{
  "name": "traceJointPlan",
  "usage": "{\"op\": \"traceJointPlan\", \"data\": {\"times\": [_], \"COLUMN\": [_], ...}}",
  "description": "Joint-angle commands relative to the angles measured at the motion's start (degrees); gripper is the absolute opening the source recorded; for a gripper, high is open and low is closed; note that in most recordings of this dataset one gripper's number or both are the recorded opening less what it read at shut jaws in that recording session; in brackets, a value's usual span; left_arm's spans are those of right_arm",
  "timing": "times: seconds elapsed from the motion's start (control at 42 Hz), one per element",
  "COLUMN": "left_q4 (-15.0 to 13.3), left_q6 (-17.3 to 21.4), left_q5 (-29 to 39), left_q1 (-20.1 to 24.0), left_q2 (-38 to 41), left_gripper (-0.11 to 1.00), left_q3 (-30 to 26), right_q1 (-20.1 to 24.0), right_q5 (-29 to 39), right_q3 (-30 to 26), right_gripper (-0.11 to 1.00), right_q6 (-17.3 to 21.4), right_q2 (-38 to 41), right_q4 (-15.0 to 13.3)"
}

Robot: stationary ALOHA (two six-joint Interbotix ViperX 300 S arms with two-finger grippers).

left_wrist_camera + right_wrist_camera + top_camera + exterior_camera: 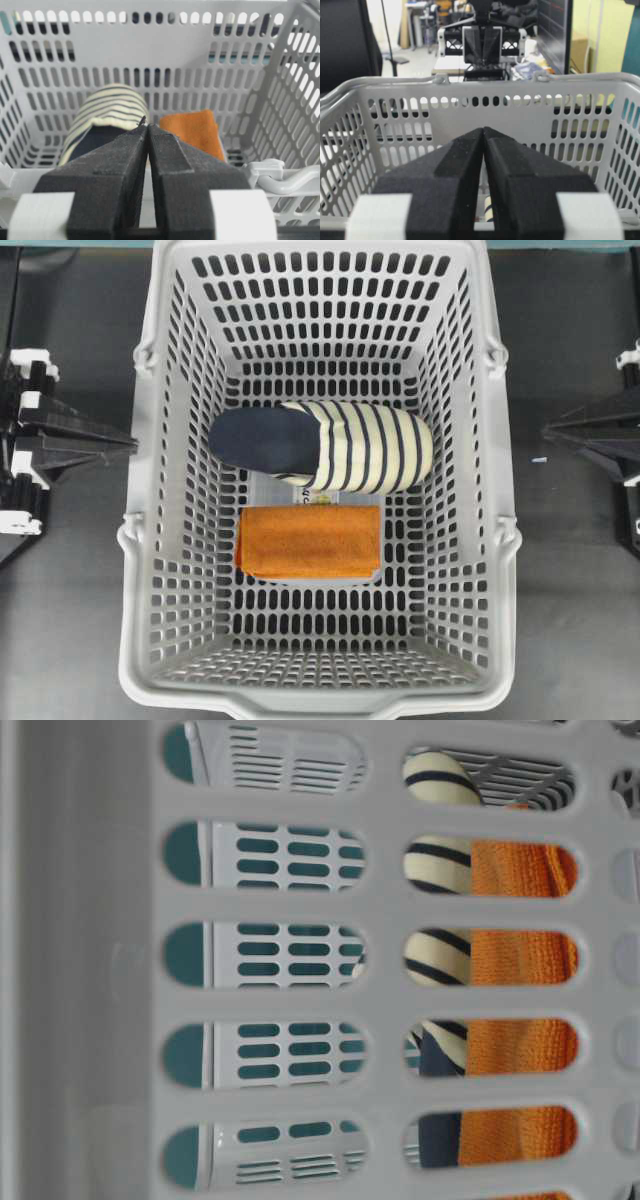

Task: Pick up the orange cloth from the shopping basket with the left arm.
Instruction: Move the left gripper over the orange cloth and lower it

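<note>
The cloth point(309, 540) is lying flat in the middle of the basket point(160, 540) floor, just beside the slipper point(325, 446), while both grippers, left point(128, 443) and right point(552, 430), are waiting outside, fingers pressed together, no readable writing showing.

Orange cloth point(309, 539) flat in grey basket point(150, 540)

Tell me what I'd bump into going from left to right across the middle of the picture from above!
Black left gripper → light grey slotted plastic shopping basket's left wall → navy and cream striped slipper → the basket's right wall → black right gripper. The bright orange terry cloth sits just below the slipper, so it shares that spot.
</note>
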Motion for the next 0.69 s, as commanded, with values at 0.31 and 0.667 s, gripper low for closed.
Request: {"op": "traceJointPlan", "data": {"times": [0.31, 0.667], "left_q4": [2.29, 2.29], "left_q6": [-3.78, -3.25], "left_q5": [31.82, 50.36], "left_q1": [-1.85, -4.31], "left_q2": [7.47, 30.94], "left_gripper": [0.00, 0.00], "left_q3": [-23.38, -44.56], "right_q1": [0.00, 0.00], "right_q5": [2.29, 5.19], "right_q3": [-1.14, -1.05], "right_gripper": [0.00, 0.00], "right_q6": [0.53, 0.53], "right_q2": [-0.70, -1.49], "right_q4": [0.35, 0.53]}}
